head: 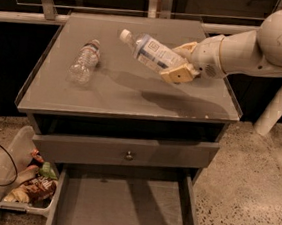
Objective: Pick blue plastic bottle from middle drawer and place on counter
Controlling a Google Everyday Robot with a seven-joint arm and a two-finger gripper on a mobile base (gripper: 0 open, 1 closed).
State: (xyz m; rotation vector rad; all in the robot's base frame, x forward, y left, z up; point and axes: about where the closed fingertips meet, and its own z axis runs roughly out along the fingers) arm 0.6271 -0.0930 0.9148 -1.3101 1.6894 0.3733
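blue plastic bottle [152,53] is held above the counter surface [133,91], tilted, cap up-left, fingers [177,76] clamped on its base end. Lower till it touches, then release, or it likely rolls. Keep clear of the crinkled bottle [84,61]. Gripper [182,63] is over the surface's right half; arm [248,45] reaches in from the right, near level.

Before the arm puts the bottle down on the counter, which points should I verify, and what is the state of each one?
1. Gripper shut on the blue plastic bottle: ok.
2. Bottle out of the middle drawer: ok.
3. Bottle over the counter: ok.
4. Bottle resting on the counter: not ok, it hangs above, tilted.
5. Space apart from the clear crinkled bottle: ok.
6. Cap tight: cannot tell.
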